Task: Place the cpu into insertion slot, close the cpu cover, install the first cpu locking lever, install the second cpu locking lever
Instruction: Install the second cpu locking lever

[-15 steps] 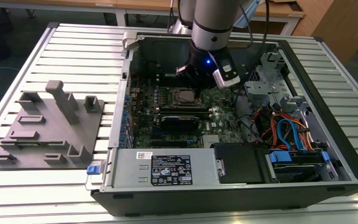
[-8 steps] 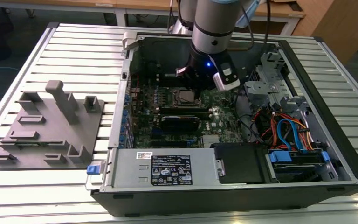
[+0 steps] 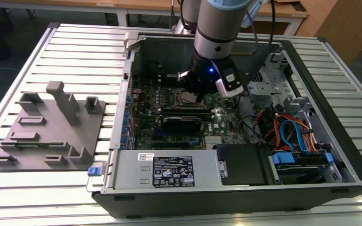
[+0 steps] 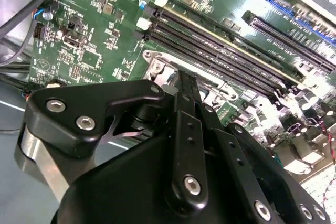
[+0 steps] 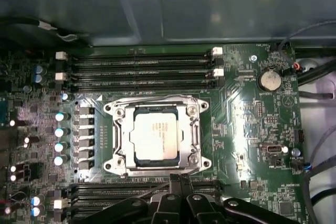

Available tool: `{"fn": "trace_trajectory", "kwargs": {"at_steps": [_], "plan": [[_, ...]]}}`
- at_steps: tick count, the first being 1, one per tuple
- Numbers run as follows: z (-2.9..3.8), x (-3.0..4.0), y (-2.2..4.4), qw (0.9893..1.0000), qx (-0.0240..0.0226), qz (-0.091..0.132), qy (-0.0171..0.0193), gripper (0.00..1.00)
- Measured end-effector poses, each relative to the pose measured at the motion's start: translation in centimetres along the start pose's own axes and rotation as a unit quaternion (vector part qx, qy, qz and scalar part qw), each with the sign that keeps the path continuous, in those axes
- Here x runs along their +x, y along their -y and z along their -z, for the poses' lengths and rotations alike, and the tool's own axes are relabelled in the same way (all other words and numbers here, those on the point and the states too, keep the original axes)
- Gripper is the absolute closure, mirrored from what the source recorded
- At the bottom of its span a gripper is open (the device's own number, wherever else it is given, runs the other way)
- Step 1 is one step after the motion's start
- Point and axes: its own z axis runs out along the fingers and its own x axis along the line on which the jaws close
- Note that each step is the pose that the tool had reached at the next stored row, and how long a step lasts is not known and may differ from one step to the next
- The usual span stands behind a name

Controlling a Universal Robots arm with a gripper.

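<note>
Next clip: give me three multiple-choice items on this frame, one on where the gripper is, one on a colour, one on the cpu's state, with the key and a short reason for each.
1. Where is the gripper?
A. Over the grey fixture outside the case
B. Inside the case, at the edge of the cpu socket
C. Above the blue cables

2. What colour is the motherboard?
A. Green
B. Red
C. White

3. What is the state of the cpu?
A. Lying on the slatted table
B. Held high above the case
C. Sitting in the insertion slot, with the cpu cover framing it

Key: 1 B, the first wrist view shows the gripper beside the socket, and the exterior view shows the arm reaching into the case. 2 A, the board is green in both wrist views. 3 C, the pale metal top shows through the cover's window.
</note>
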Motion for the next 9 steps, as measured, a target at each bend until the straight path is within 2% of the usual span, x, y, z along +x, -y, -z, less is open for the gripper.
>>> {"fn": "trace_trajectory", "kwargs": {"at_steps": [4,9], "plan": [[-0.09,0.96,0.33,0.9999,-0.0107,0.000,-0.0005,0.89],[-0.16,1.43,1.09,0.9998,-0.0187,0.000,-0.0009,0.89]]}}
